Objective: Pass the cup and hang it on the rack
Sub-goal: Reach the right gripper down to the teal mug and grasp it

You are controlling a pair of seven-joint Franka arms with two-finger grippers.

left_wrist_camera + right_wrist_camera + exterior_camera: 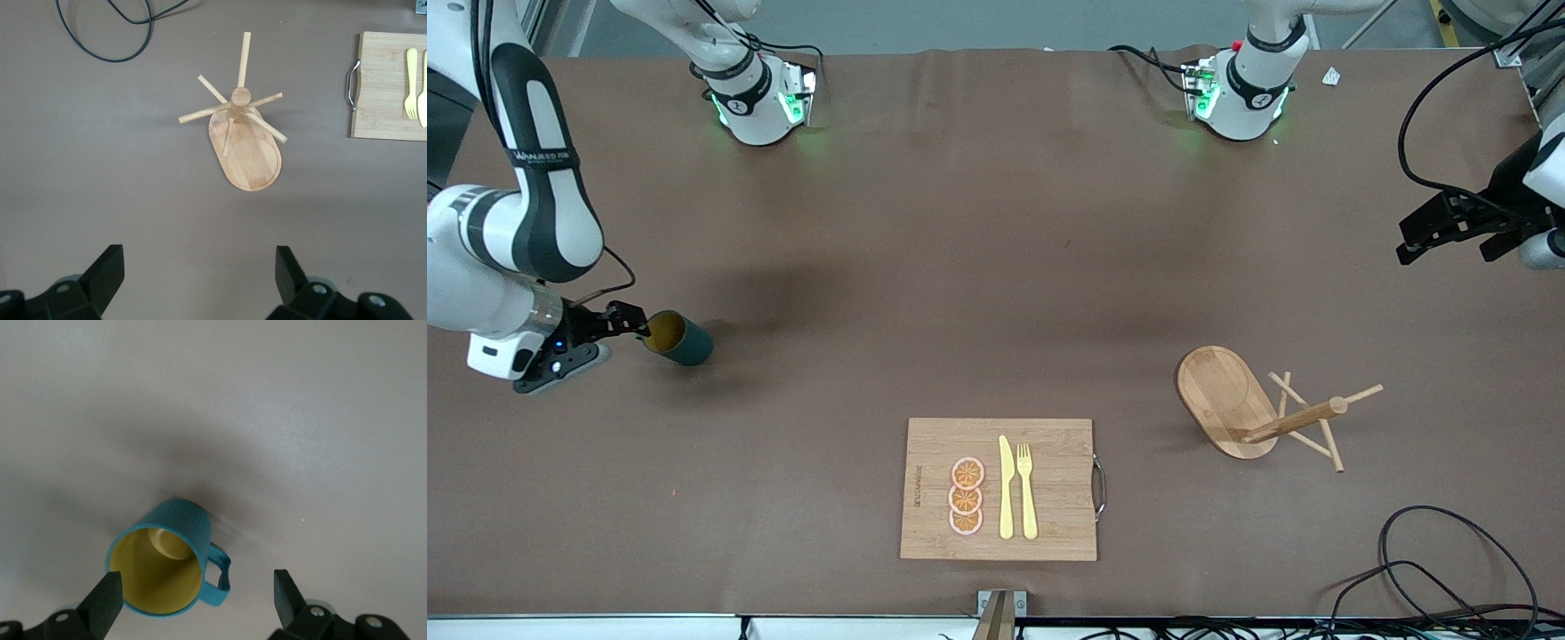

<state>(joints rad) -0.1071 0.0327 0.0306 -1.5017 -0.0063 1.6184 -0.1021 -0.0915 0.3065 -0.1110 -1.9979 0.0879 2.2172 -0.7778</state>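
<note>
The dark teal cup (680, 339) stands upright on the table toward the right arm's end, its yellowish inside showing. My right gripper (630, 322) is open just above it. In the right wrist view the cup (167, 560) lies between the open fingers (105, 603), close to one of them, and its handle (219, 577) points toward the other. The wooden rack (1227, 400) stands toward the left arm's end, with pegs on its post. My left gripper (1458, 238) is open, empty and high above the table there. The left wrist view looks down on the rack (250, 157).
A bamboo cutting board (1063, 480) with orange slices, a yellow knife and a fork lies at the table's near edge; it also shows in the left wrist view (383, 87). A black cable (1449, 569) loops near the rack, nearer the front camera.
</note>
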